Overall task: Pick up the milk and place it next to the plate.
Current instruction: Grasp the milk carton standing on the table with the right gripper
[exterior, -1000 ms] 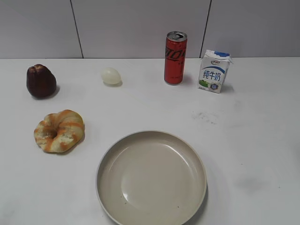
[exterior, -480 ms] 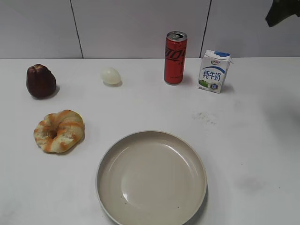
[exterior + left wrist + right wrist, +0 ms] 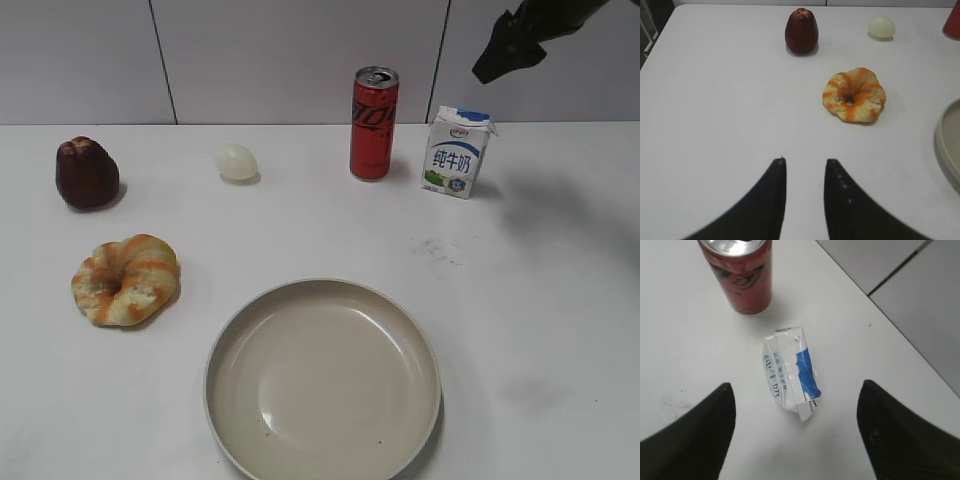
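White tabletop backed by pale grey wall panels; we note scuff marks right of centre. We see the milk, a small white gable-top carton with blue lettering and a green strip low on its face, standing upright near the back edge, just right of a red soda can and apart from it. We place the plate, wide, beige, shallow, at the front of the table, well apart from the carton. At left we log a dark red fruit-shaped item, a pale egg-like object and a ring-shaped bread with orange streaks. We see the right gripper as a dark shape at upper right, above the carton and touching nothing; from its wrist view its fingers are spread wide with the carton below, between them, and the can beyond. We find the left gripper above bare table, its fingers set narrowly apart and holding nothing; the bread and fruit item lie ahead of it.
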`<state>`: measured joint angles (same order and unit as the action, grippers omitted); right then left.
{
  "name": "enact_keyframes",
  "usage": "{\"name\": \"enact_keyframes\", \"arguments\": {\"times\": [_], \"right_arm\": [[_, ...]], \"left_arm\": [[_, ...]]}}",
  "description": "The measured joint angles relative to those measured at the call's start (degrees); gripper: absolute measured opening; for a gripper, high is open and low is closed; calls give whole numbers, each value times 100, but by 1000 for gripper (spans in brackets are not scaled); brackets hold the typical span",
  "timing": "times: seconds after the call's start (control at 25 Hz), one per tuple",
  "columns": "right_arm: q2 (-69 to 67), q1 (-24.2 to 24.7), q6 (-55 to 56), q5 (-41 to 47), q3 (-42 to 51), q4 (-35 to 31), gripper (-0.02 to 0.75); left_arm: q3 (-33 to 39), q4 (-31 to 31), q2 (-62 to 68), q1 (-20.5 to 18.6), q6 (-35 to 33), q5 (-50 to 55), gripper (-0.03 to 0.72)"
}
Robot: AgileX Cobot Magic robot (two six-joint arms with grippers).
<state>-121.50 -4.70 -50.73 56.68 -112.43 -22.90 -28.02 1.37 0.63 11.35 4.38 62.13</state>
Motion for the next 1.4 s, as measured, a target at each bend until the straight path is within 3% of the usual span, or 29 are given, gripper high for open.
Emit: {"name": "enact_keyframes", "arguments": {"times": [0.32,0.72,0.92,1.08,1.4], "right_arm": [[-744,-5,-1219,-444,0,-52,573],[-1619,-5,-1617,-1008,-5,-540,566],[-1722,-5,-1771,-1004,-5,-716,468],[-1722,-5,-1730,-979,-16,-739,314],[-1502,-5,-1092,-553,-117,-401,302]], "left_arm": [[0,0,0,0,0,0,209],[0,0,0,0,0,0,209],[0,0,0,0,0,0,209],[0,0,0,0,0,0,209],[0,0,0,0,0,0,209]]}}
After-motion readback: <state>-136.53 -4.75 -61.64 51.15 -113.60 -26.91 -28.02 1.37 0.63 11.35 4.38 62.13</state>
